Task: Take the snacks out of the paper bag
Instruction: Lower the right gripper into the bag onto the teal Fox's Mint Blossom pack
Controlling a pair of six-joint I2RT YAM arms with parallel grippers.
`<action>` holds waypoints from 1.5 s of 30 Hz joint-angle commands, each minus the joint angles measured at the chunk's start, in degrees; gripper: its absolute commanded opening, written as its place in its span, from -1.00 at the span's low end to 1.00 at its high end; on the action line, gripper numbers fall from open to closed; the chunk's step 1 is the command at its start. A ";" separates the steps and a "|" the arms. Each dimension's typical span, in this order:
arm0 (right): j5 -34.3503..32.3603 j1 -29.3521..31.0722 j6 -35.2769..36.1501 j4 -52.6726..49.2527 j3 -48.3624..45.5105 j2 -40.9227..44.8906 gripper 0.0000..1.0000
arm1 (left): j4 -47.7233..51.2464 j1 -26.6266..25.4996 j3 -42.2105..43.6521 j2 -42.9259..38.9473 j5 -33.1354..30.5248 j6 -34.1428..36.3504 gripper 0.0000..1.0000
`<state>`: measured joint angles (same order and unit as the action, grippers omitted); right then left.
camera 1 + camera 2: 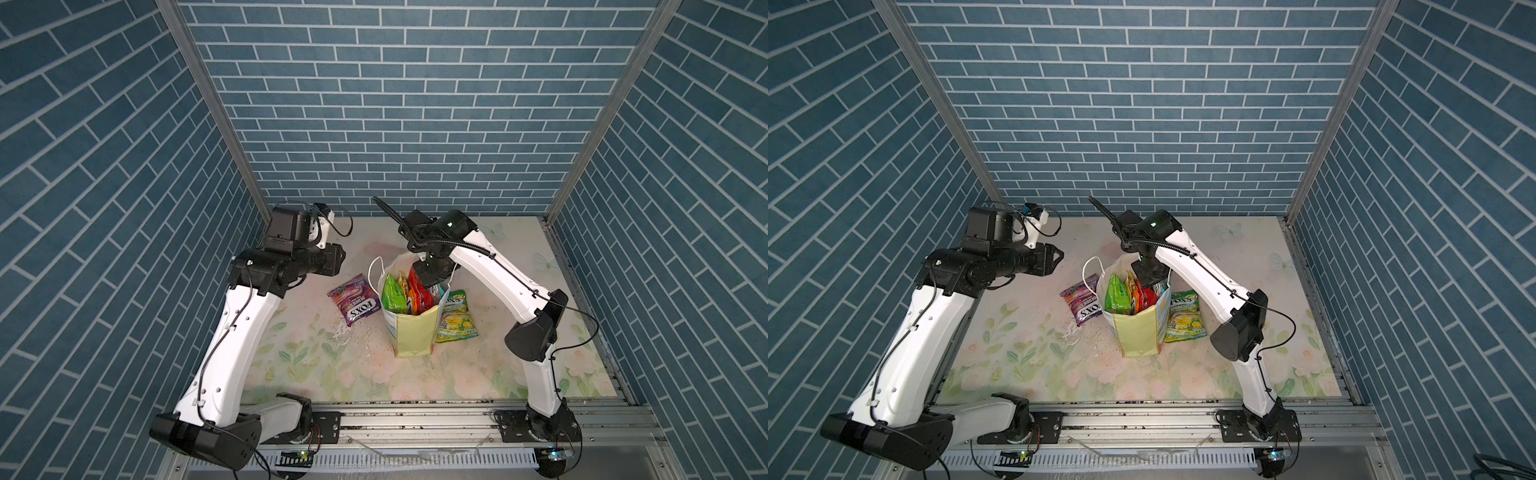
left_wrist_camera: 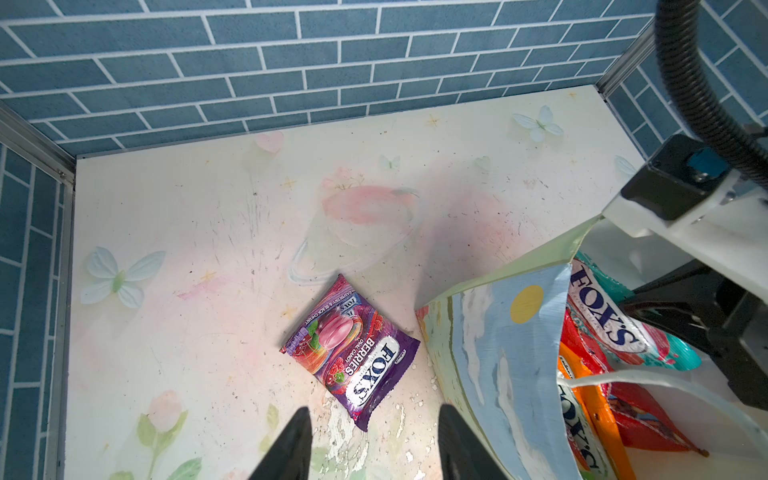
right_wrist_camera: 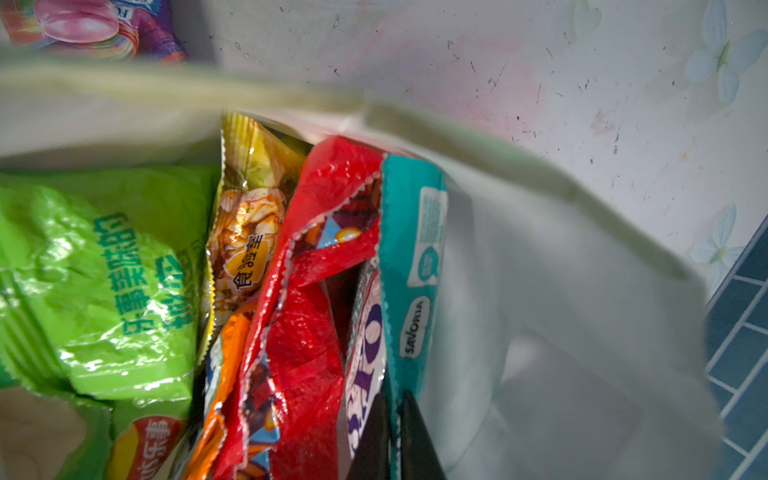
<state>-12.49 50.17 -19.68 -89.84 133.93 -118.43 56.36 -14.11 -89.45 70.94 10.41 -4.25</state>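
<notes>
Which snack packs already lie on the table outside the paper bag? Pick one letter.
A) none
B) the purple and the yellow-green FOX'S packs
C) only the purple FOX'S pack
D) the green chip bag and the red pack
B: the purple FOX'S pack lies flat left of the paper bag, the yellow-green FOX'S pack right of it; the green chip bag and red pack stand inside.

packed paper bag (image 1: 411,332), open table (image 1: 515,253) around

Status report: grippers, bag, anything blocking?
Left gripper open above table. Right gripper inside paper bag, shut on teal pack. Purple pack, yellow-green pack out; red pack crowds grip.
</notes>
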 commanded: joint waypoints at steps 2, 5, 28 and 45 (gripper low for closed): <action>0.19 -0.22 -0.58 0.54 -0.20 0.12 -0.88 | 1.12 0.31 -0.80 -0.25 0.13 0.30 0.02; -0.10 -0.23 -0.53 1.07 -0.17 0.70 -0.91 | 1.30 0.31 -0.83 -0.21 0.30 0.30 0.02; -0.11 -0.22 -0.80 9.14 -4.12 8.87 -1.00 | 9.35 -4.37 0.45 -2.49 6.61 -0.84 -0.09; 1.72 -0.22 -2.03 13.27 -3.30 15.24 -1.00 | 6.80 -9.92 1.10 -1.96 12.71 -4.94 -0.04</action>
<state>-9.61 50.17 -20.78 -79.61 129.88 -107.18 63.55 -23.64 -88.66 68.53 21.91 -8.47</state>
